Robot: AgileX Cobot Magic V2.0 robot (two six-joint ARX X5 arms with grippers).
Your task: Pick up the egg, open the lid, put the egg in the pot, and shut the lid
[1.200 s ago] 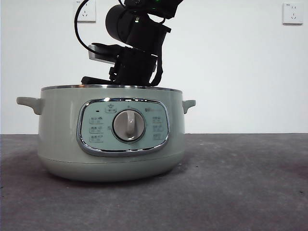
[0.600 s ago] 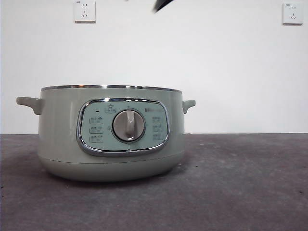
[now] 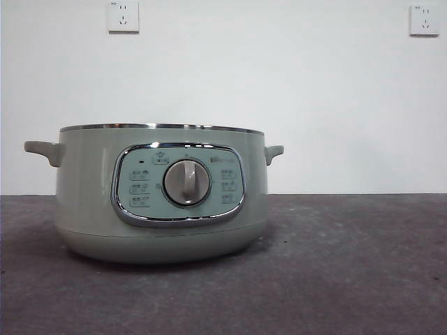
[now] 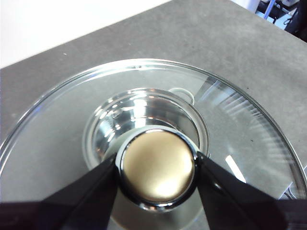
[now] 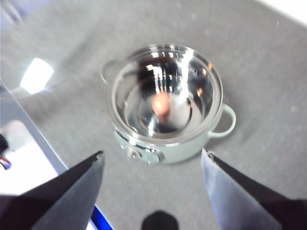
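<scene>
Two hands are in play here, and neither shows up in the front view, where only the big round sage-green electric cooker pot [image 3: 160, 193] sits on the dark grey table [image 3: 349, 265] with its chrome-framed panel and silver dial [image 3: 186, 182] facing the camera. The pot's top is open, just the shiny steel rim showing along its upper edge. The left hand [image 4: 157, 168] has its black jaws clamped on either side of the knob [image 4: 157, 165] of the round domed glass lid [image 4: 240, 129] with the steel rim; the knob looks golden-tan with a chrome ring in that wrist view. The lid is held up off the pot, with grey table showing through the glass. The right hand [image 5: 151, 160] hangs high above the pot [image 5: 168, 139] with its jaws spread wide apart and nothing between them. Looking down from there, the small reddish-brown egg [image 5: 161, 104] lies inside the pot, about in the middle of its shiny metal bottom, though that view is a bit blurry. Behind the pot there's a white wall with two sockets [image 3: 123, 15], one above the pot and one off to the side.
</scene>
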